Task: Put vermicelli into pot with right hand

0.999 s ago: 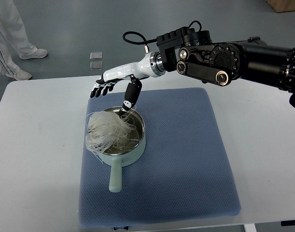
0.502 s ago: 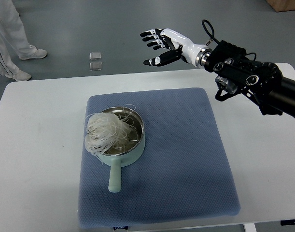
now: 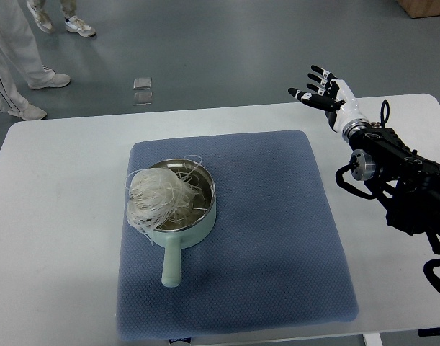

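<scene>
1. Since the earlier frame, the right robot hand (image 3: 326, 94) had been pulled back from above the far edge of the tabletop (image 3: 61, 216) toward the right side, well clear of the pot (image 3: 194, 229).
2. The right robot hand was seen raised over the far right corner of the tabletop, fingers (image 3: 315, 71) spread, nothing held.
3. The vermicelli (image 3: 160, 200) was found in the pot, piled on its left side, with strands draped over the left rim.
4. The pot was set on the blue mat (image 3: 277, 238), left of the mat's centre, handle (image 3: 172, 264) pointed toward the near edge.
5. No shift of pot or vermicelli was noted against the earlier frames.
6. A person's legs (image 3: 11, 58) and shoes were seen on the floor at top left; two small clear squares (image 3: 142, 91) lay on the floor beyond the tabletop.
7. The left arm was not seen.
</scene>
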### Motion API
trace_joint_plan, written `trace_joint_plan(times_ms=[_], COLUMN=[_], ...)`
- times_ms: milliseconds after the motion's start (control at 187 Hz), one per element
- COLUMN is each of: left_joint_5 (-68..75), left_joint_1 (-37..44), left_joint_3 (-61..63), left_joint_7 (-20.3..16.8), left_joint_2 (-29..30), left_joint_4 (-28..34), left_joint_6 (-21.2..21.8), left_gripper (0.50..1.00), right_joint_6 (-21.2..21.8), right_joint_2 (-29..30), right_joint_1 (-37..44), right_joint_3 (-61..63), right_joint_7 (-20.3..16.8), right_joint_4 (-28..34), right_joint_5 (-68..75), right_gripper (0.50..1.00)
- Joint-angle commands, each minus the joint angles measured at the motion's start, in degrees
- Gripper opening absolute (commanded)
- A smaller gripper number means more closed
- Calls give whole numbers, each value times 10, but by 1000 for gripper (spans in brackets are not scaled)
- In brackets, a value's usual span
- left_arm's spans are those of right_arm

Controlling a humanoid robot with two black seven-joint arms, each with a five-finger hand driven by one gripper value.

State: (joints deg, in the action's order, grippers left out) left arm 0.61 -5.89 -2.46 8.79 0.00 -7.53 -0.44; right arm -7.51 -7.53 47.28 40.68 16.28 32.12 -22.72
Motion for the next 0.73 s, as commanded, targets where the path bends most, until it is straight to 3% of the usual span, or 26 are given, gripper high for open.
trace_joint_plan(times_ms=[0,727], left_joint_5=[0,0], left_joint_1=[0,0], left_joint_3=[1,0], left_joint_7=[0,0], left_joint_2=[0,0], left_joint_4=[-1,-1], left_joint_6=[0,0], left_gripper=[1000,1000], right_joint_6=[0,7], right_joint_2=[7,10], right_joint_1=[-13,-19], right_joint_3=[15,14], right_joint_7=[1,7], right_joint_4=[0,6], right_joint_5=[10,27], right_gripper=[924,924])
